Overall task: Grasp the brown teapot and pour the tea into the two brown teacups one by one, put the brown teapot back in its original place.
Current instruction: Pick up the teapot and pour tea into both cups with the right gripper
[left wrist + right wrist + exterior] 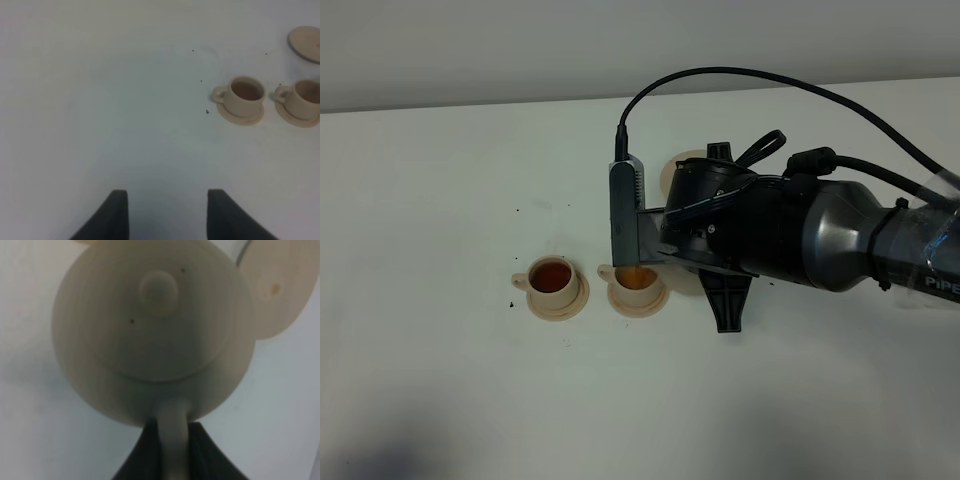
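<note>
Starting on the left: the left gripper (167, 217) hangs over the bare table (440, 400), fingers spread, nothing in them. Next along, mid-table and well back from the far edge, the left cup (552, 279) is full of dark tea. Just beside it the second cup (636, 284) has tea in it too, and the right arm (800, 235) is right over it, so I'd say this is the second pour.

The teapot (150, 340) is up in the air under that arm, near the second cup. From the high camera you can hardly see it. The right gripper (172, 452) is clamped on the handle (172, 427), which looks like the sensible spot to me.

It's ceramic with liquid inside, so probably heavy-ish, slick and easy to chip. The lid (159, 289) likely just sits there, so tip gently. The big saucer (678, 168) has nothing on it, further right and nearer the far edge.
</note>
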`<state>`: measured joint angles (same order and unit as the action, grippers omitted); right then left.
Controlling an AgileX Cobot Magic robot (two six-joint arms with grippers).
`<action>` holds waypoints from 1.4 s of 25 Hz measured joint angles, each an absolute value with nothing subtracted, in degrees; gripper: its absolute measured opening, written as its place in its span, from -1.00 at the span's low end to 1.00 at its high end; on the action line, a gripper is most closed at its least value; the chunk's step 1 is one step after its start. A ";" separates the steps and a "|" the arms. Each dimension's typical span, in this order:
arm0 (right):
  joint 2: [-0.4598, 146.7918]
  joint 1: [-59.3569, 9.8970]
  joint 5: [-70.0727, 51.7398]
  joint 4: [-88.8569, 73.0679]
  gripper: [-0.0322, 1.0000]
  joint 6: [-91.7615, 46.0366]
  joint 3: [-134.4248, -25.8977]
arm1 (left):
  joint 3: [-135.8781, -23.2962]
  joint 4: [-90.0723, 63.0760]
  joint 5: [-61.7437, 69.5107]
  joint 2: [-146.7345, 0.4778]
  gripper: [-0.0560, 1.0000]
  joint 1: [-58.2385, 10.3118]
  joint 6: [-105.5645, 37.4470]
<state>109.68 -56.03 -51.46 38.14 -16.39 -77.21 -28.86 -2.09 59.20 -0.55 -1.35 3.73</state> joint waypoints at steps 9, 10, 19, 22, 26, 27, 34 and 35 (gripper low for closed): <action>109.68 -56.03 -51.45 38.88 -0.70 -17.61 -77.21 | -28.86 -2.09 59.20 -0.55 -0.11 -1.35 3.73; 109.68 -56.03 -51.45 38.93 -0.70 -17.96 -77.21 | -28.86 -2.09 59.20 -0.55 -0.11 -1.35 3.73; 109.68 -56.03 -51.45 39.56 -0.70 -18.84 -77.21 | -28.86 -2.09 59.20 -0.55 -0.11 -1.35 3.67; 109.68 -56.03 -51.45 39.68 -0.70 -19.50 -77.21 | -28.86 -2.09 59.20 -0.55 -0.11 -1.35 3.67; 109.68 -56.03 -51.40 39.76 -0.70 -19.82 -77.21 | -28.86 -2.09 59.20 -0.55 -0.11 -1.35 3.67; 109.68 -56.03 -51.40 39.76 -0.70 -19.89 -77.21 | -28.86 -2.09 59.20 -0.55 -0.11 -1.35 3.67; 109.68 -56.03 -51.33 39.78 -0.70 -21.15 -77.21 | -28.86 -2.09 59.20 -0.55 -0.11 -1.35 3.67; 109.68 -56.03 -51.33 39.83 -0.70 -21.24 -77.21 | -28.86 -2.09 59.20 -0.55 -0.11 -1.35 3.67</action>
<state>109.68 -56.03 -51.33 39.83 -21.24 -77.21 -28.86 -2.09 59.20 -0.55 -1.35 3.67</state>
